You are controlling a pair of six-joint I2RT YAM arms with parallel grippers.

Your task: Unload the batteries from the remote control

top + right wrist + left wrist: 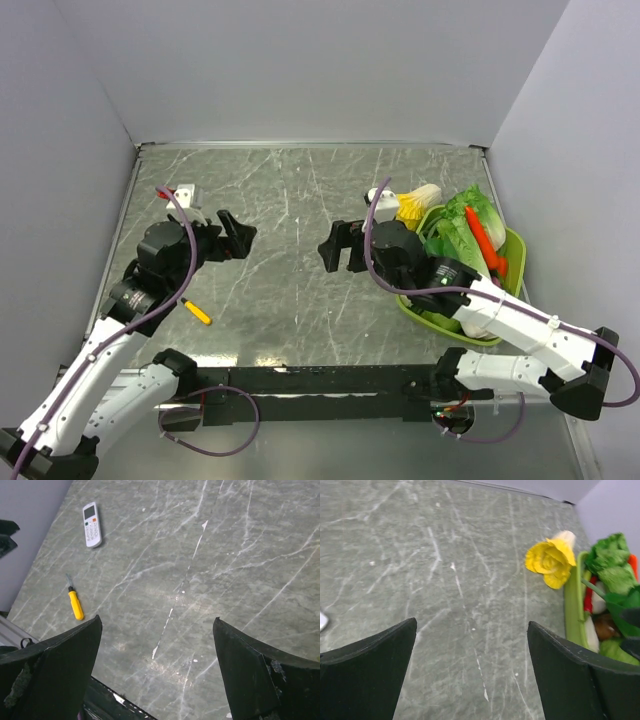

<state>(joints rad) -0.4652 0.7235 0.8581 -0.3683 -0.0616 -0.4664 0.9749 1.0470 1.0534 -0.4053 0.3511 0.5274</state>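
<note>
The white remote control (91, 524) lies flat on the table with its screen and buttons up, far left in the right wrist view. In the top view it (186, 193) lies at the left, hidden behind the left arm. No batteries show in any view. My left gripper (238, 236) is open and empty over the table, to the right of the remote; in its own view (472, 670) only bare table lies between the fingers. My right gripper (338, 248) is open and empty at mid-table; its own view (157, 670) shows bare table between the fingers.
A yellow-handled screwdriver (198, 312) lies near the left arm and also shows in the right wrist view (76, 604). A green basket (515, 250) of toy vegetables stands at the right. A yellow toy vegetable (551, 560) lies beside it. Grey walls enclose the table.
</note>
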